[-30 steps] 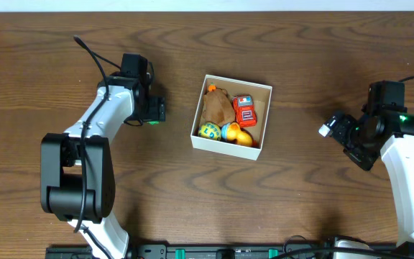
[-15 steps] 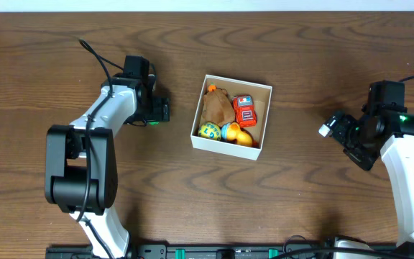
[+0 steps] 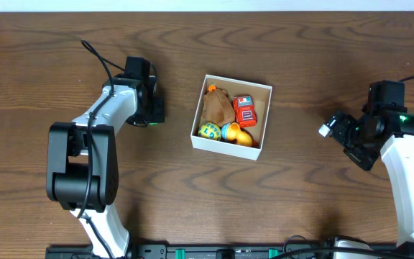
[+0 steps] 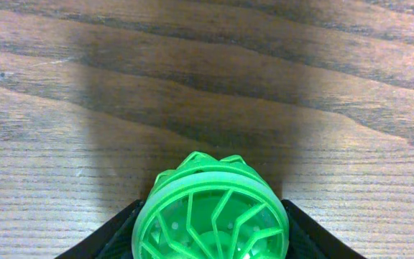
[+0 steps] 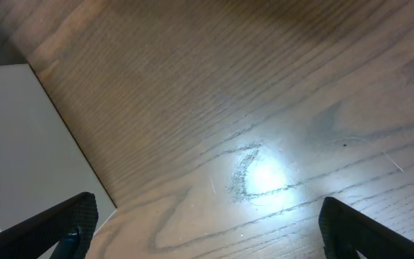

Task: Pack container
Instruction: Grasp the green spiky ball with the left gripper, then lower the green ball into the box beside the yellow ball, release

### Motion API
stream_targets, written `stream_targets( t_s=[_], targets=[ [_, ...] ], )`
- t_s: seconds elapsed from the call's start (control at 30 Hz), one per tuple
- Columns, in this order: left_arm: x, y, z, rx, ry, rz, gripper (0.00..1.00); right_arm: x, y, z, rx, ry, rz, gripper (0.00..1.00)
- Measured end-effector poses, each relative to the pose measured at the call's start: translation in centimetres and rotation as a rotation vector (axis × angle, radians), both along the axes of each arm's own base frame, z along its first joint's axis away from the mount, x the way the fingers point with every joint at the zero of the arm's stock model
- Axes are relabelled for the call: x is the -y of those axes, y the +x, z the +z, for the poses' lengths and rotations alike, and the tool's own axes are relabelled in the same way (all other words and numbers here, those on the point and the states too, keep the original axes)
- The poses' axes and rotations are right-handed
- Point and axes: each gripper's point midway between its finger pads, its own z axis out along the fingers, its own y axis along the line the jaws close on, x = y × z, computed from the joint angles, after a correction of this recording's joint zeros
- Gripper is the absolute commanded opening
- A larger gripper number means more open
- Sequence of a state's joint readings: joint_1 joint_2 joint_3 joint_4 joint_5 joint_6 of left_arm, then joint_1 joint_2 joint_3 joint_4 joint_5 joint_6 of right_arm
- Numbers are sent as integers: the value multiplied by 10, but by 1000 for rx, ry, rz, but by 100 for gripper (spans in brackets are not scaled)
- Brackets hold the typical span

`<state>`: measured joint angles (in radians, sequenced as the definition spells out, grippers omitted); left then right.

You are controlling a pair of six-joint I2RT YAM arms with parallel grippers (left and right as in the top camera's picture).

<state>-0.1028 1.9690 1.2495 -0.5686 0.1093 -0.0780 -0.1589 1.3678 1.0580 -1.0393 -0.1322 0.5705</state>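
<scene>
The container (image 3: 265,92) is a square shallow white box with a tan inside at the table's middle. It holds a brown plush toy (image 3: 217,106), a red toy car (image 3: 245,111), a blue-yellow ball (image 3: 209,131) and an orange-blue toy (image 3: 236,134). My left gripper (image 3: 152,111) is left of the box and shut on a green spoked wheel toy (image 4: 211,214), which fills the bottom of the left wrist view. My right gripper (image 3: 340,133) is far right of the box, open and empty; its wrist view shows the box's white wall (image 5: 27,137) at the left.
The wooden table (image 3: 300,201) lies all round the box. A black cable (image 3: 95,57) runs from the left arm. A bright light reflection (image 5: 264,176) shows on the wood under the right gripper.
My left gripper with the green toy has shifted slightly right, toward the box, and turned a little. The right arm has not moved.
</scene>
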Motion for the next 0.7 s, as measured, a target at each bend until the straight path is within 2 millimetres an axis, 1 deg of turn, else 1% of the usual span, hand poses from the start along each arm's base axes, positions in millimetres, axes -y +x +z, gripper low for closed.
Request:
stream_targets(
  t_s=[0.1, 0.17, 0.2, 0.27, 0.33, 0.4, 0.47, 0.57, 0.63, 0.67, 0.7],
  targets=[
    [-1, -5, 1, -17, 2, 0, 54, 0, 0, 0, 0, 0, 0, 99],
    [-1, -8, 6, -23, 2, 0, 54, 0, 0, 0, 0, 0, 0, 99],
    [-1, -9, 13, -15, 2, 0, 54, 0, 0, 0, 0, 0, 0, 99],
    [0, -10, 32, 19, -2, -2, 54, 0, 0, 0, 0, 0, 0, 99],
    [3, -8, 66, 94, -11, -10, 54, 0, 0, 0, 0, 0, 0, 99],
    [11, -10, 99, 172, -31, -29, 54, 0, 0, 0, 0, 0, 0, 99],
    [29, -14, 138, 270, -72, -73, 54, 0, 0, 0, 0, 0, 0, 99],
    [67, -31, 186, 389, -142, -178, 53, 0, 0, 0, 0, 0, 0, 99],
    [96, -46, 205, 434, -180, -263, 53, 0, 0, 0, 0, 0, 0, 99],
    [111, -54, 211, 447, -193, -309, 53, 0, 0, 0, 0, 0, 0, 99],
    [122, -60, 213, 451, -201, -341, 53, 0, 0, 0, 0, 0, 0, 99]
  ],
)
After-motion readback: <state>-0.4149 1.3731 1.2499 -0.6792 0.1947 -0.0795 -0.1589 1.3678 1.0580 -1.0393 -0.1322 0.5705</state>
